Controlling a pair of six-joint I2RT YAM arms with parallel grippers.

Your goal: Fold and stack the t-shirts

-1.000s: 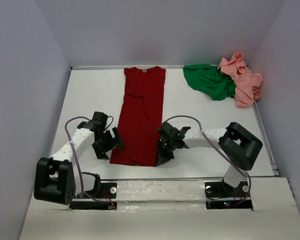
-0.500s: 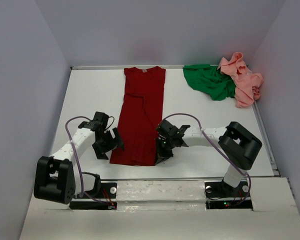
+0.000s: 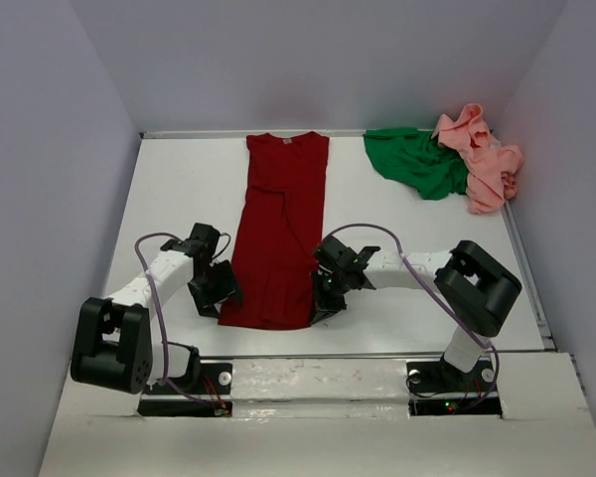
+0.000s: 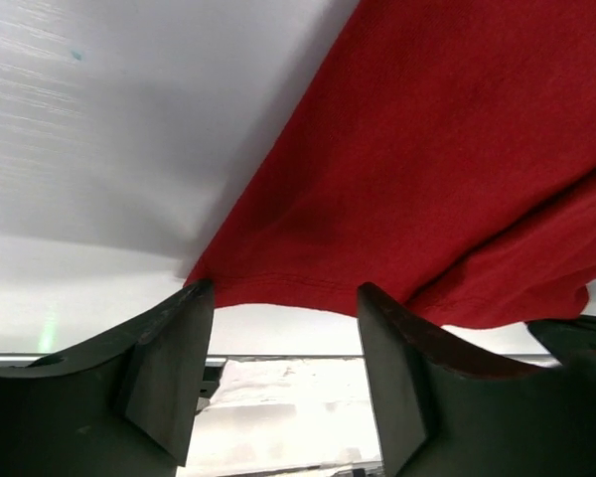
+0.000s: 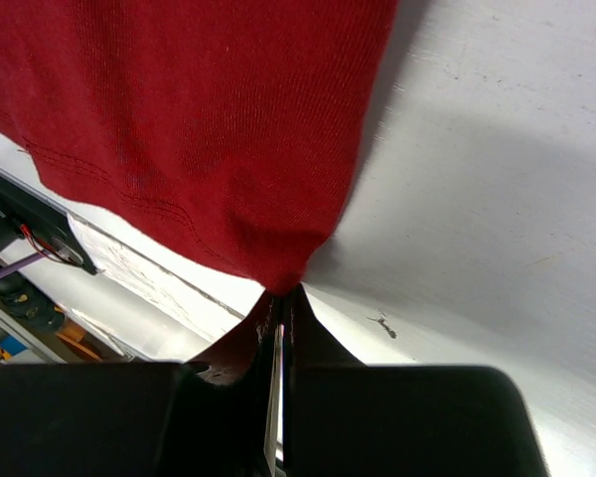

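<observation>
Centre: the dark red t-shirt (image 3: 278, 238) lies flat as a long narrow strip on the white surface (image 3: 179, 199), collar at the far edge and hem toward the arm bases. Its sleeves appear tucked in, so the lengthwise fold looks done.
Left arm: the left gripper (image 4: 283, 308) sits low at the near left hem corner. Its jaws are spread, and the hem edge is just ahead between them, not pinched.
Right arm: the right gripper (image 5: 278, 298) is at the near right hem corner, jaws pressed together and pinching the cloth into a small point.
Likely reason: one gripper at each hem corner would let the hem rise evenly and travel toward the collar — a square crosswise fold.
Far right: the bright green t-shirt (image 3: 417, 164) lies crumpled, touching the salmon pink t-shirt (image 3: 482, 159) bunched in the corner — both unfolded.
Progress: early, by my reading.
</observation>
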